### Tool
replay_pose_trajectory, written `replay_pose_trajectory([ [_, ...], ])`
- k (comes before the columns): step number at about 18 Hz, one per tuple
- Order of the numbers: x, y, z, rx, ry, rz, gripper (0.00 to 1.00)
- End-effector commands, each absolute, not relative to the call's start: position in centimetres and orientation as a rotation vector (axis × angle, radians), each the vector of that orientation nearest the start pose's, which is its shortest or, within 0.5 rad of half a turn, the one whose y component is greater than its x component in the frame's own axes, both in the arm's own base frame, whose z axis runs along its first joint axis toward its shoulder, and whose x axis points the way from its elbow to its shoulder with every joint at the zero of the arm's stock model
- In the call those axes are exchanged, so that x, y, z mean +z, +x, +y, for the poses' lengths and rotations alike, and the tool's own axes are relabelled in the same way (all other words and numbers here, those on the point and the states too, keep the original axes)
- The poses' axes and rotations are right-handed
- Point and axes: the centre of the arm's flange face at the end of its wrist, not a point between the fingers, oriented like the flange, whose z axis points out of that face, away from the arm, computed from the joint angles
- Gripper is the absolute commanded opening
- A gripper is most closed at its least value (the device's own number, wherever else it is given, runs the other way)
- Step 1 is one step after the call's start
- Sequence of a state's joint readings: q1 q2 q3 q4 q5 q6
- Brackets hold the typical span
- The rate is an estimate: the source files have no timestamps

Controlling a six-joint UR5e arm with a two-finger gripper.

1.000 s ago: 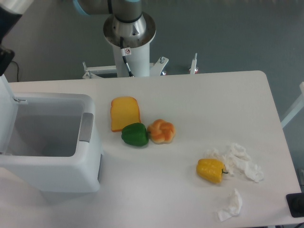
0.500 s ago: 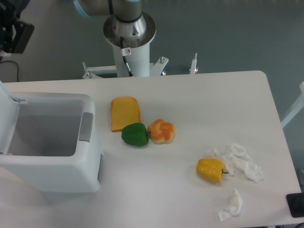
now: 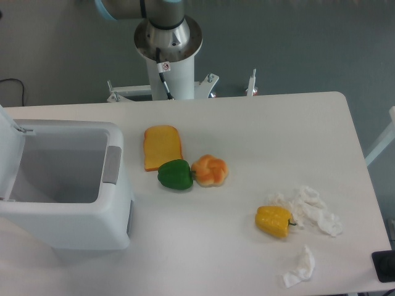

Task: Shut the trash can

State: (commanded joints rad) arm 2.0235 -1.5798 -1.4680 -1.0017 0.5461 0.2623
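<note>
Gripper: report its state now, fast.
Gripper: out of the camera's view, so its state cannot be told. The trash can stands open.

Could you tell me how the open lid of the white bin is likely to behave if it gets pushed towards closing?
The flat white plastic lid of the large boxy white bin stands upright at its left edge, so it probably swings on a hinge. It looks thin, likely light, and may drop shut past vertical.

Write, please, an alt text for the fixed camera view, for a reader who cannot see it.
A white trash can stands open at the left of a white table, its lid raised at the far left. Beside it lie a slice of bread, a green pepper and a bun; a yellow pepper and crumpled tissues lie to the right.
</note>
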Motion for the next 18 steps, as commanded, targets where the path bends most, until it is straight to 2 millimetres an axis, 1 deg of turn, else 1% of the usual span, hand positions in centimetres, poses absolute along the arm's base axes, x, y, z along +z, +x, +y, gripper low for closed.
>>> replay_pose_trajectory([
  [4,62.5,-1.1,57.0,-0.881,-2.111,0.230,1.00],
  [9,60.9,-0.7,59.0,-0.911,-2.131,0.237,1.00],
  [14,59.9,-0.9,59.7,-0.904,-2.153,0.225,1.00],
  [18,59.3,-1.4,60.0,-0.866,-2.181,0.209,1.00],
])
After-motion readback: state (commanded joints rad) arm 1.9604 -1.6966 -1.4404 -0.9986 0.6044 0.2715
